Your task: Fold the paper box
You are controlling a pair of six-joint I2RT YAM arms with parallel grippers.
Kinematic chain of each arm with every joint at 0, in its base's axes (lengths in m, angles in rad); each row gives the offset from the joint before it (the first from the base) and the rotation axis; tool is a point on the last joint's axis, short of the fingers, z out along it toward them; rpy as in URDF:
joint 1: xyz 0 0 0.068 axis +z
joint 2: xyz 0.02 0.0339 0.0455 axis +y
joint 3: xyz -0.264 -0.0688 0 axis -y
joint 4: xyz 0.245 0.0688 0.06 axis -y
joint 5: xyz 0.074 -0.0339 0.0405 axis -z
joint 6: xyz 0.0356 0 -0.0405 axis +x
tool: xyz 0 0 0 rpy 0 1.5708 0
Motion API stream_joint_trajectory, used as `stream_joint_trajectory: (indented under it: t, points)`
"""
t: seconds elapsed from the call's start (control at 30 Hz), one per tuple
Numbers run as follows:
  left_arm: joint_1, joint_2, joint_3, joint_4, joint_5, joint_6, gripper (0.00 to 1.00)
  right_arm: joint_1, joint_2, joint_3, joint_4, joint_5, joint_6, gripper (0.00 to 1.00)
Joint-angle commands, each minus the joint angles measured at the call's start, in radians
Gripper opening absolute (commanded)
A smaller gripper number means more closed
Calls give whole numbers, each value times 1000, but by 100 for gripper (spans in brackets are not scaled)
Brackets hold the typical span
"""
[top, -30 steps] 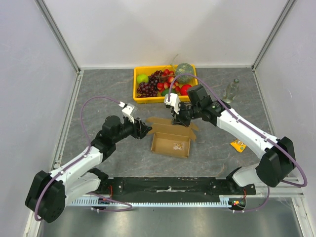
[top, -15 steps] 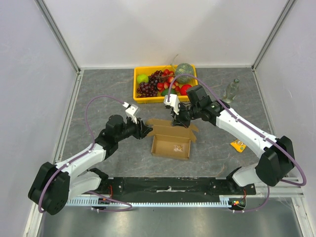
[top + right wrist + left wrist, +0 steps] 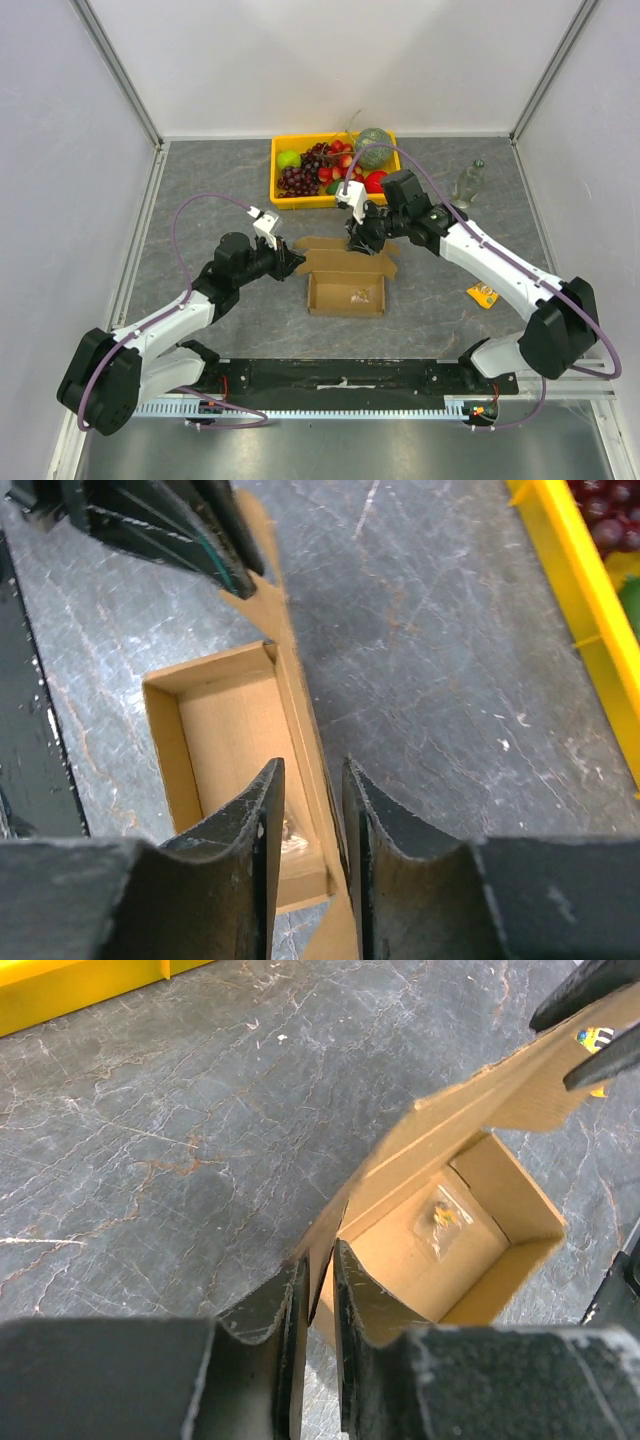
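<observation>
The paper box is a shallow brown cardboard tray, open on top, lying mid-table with its flaps up along the far side. A small clear bag lies inside it. My left gripper is at the box's left corner. In the left wrist view its fingers are pinched on the edge of a cardboard flap. My right gripper hovers over the far wall. In the right wrist view its jaws stand apart astride that wall, not clamping it.
A yellow crate full of fruit stands just behind the box. A clear bottle stands at the right rear, and a small yellow packet lies to the right of the box. The arm bases line the near edge.
My right gripper has opened and let go of the far flap. My left gripper has narrowed onto the left flap. The box has barely moved.
</observation>
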Motion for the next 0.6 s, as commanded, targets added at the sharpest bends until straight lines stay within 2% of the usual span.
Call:
stream_joint_trajectory:
  t: [0.0, 0.13, 0.3, 0.57]
  points:
    - [0, 1, 19, 8, -18, 39, 20, -13, -108, -71, 153, 115, 182, 39]
    - [-2, 2, 22, 5, -14, 39, 18, -15, -203, -151, 201, 253, 285, 59]
    - [-5, -11, 19, 4, -20, 39, 18, -18, -324, -261, 205, 403, 400, 65]
    - [-5, -2, 37, -12, -20, 40, 18, -29, -458, -445, 267, 506, 419, 70]
